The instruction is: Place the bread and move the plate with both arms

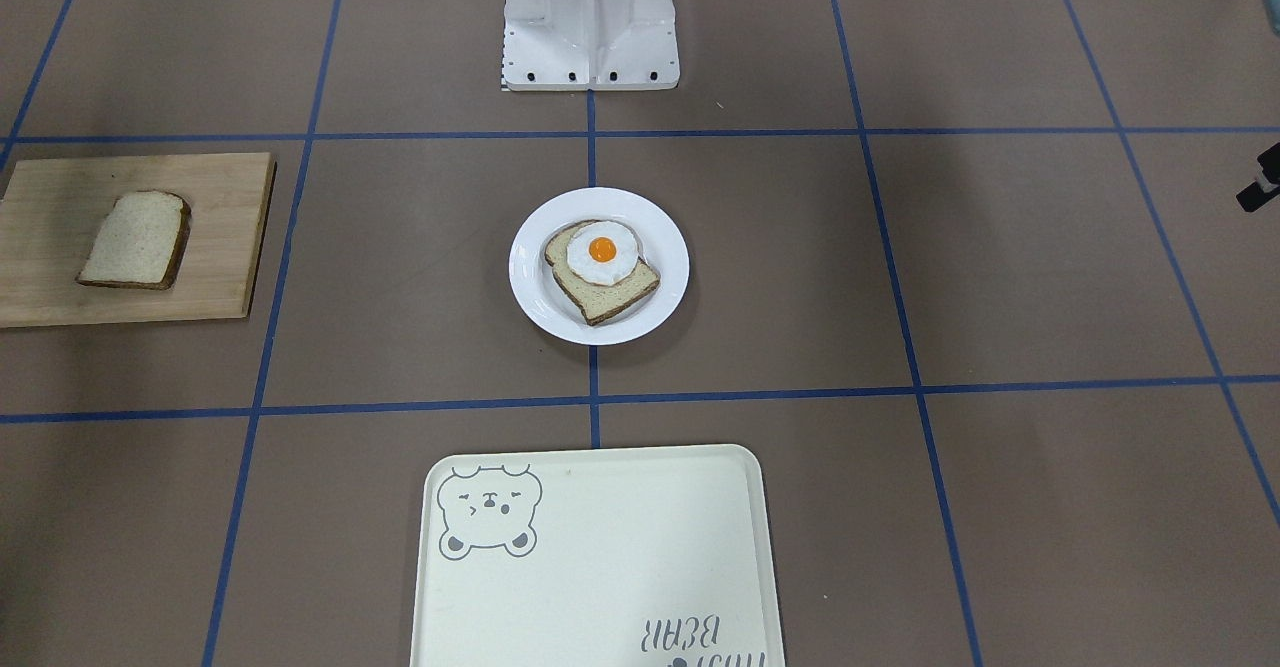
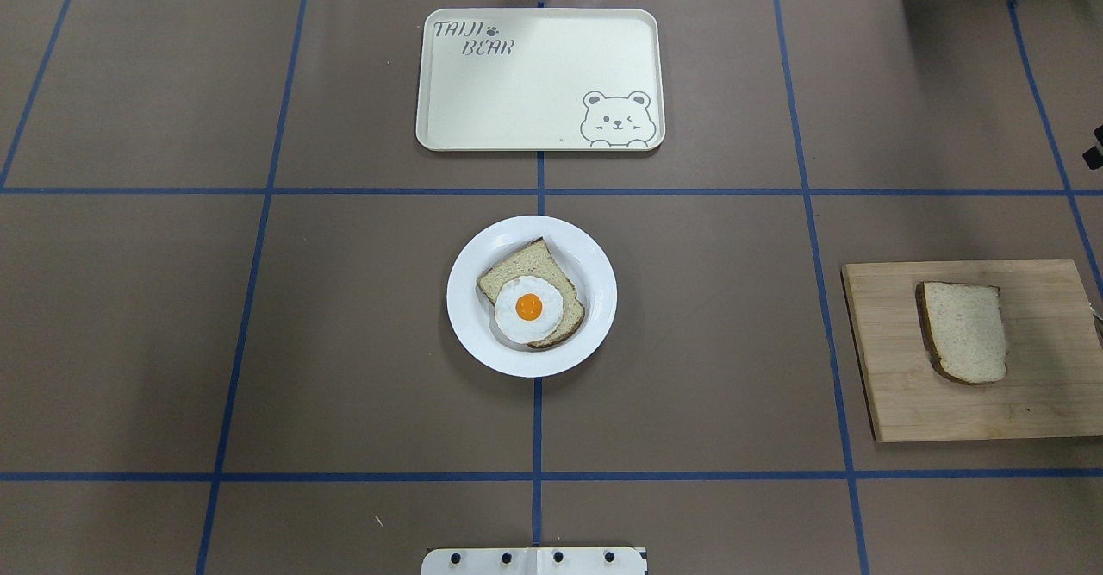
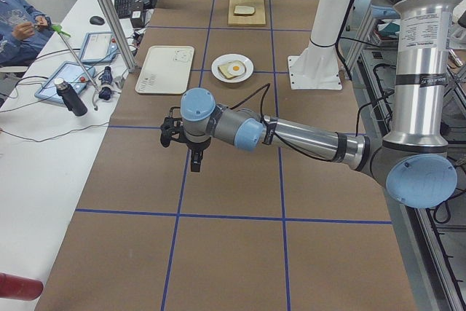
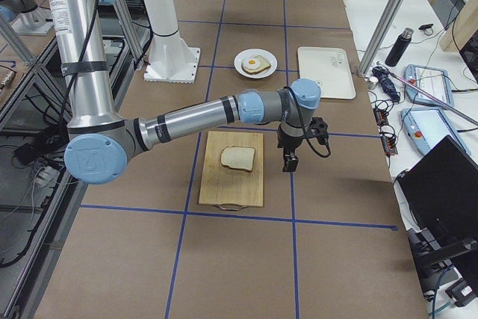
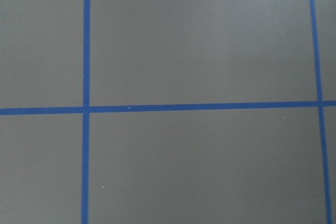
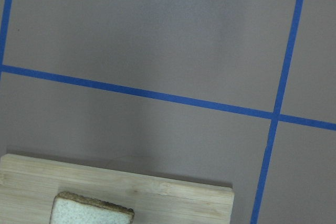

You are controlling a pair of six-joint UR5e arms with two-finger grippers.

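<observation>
Brown matting (image 2: pixel 689 342) covers the whole desk, ruled into squares by blue tape (image 2: pixel 537 428). The bread (image 2: pixel 965 332) lies flat on a wooden board (image 2: pixel 896 403) on the robot's right. Dead centre sits the plate (image 2: pixel 595 273), already carrying another slice (image 2: pixel 517 269) topped with a fried egg (image 2: pixel 527 308). A cream bear tray (image 2: pixel 534 84) lies at the operators' edge, and the white robot base (image 1: pixel 590 27) is at the opposite edge.

The right gripper (image 4: pixel 287 162) hangs above the mat just off the board's operators' side. The left gripper (image 3: pixel 195 164) hovers over bare mat toward the desk's other end. I cannot tell whether either pair of fingers is parted or closed. Beyond the operators' edge is a white bench (image 3: pixel 29 143) with a tablet (image 4: pixel 427 84) and a bottle (image 4: pixel 398 46), where a person in blue (image 3: pixel 18 23) is seated.
</observation>
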